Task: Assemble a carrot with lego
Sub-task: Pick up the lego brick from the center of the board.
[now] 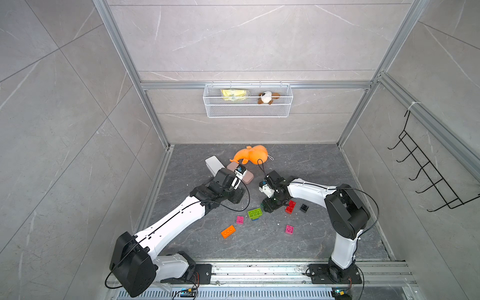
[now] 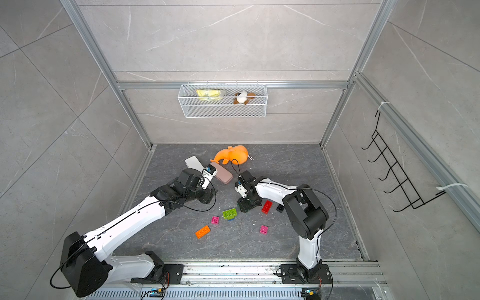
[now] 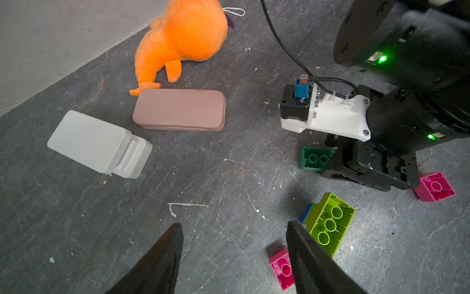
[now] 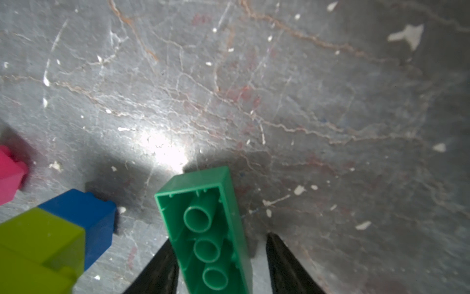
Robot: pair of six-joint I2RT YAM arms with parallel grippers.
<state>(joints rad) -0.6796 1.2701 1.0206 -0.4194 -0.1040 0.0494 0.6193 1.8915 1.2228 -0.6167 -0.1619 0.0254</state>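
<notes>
**Carrot so far:** a lime-green oblong plastic brick (image 1: 255,213) is seated on a small blue plastic brick (image 3: 306,211). The pair lies hollow side up near the middle of the dark grey stone-look surface (image 1: 259,249). Nothing else appears joined.

**Piece in hand:** a dark green oblong plastic brick (image 4: 206,229), also hollow side up, lies near the pair but apart from it. The right claw (image 4: 220,238) straddles it. One finger lies against a long wall, and a sliver of gap shows at the other. The claw is part open, bracketing rather than clamping. The brick is still on the surface.

**Left claw** (image 3: 234,224): roughly half open and empty, it hangs over bare surface with the lime-green brick just beside one finger.

**Loose bricks:**
- a pink square brick (image 1: 240,220) near the pair
- a second pink square brick (image 1: 289,229) toward the right arm's base
- an orange oblong brick (image 1: 228,231)
- a red brick (image 1: 290,206)
- a small black brick (image 1: 304,207)

**Judgement:** the step is the pick-up of the dark green layer. Next, both fingers need to bear on the walls before any lift. The brick then has to be carried over the lime-green one, squared to it and pressed down. The left claw is probably needed to steady the pair.
</notes>
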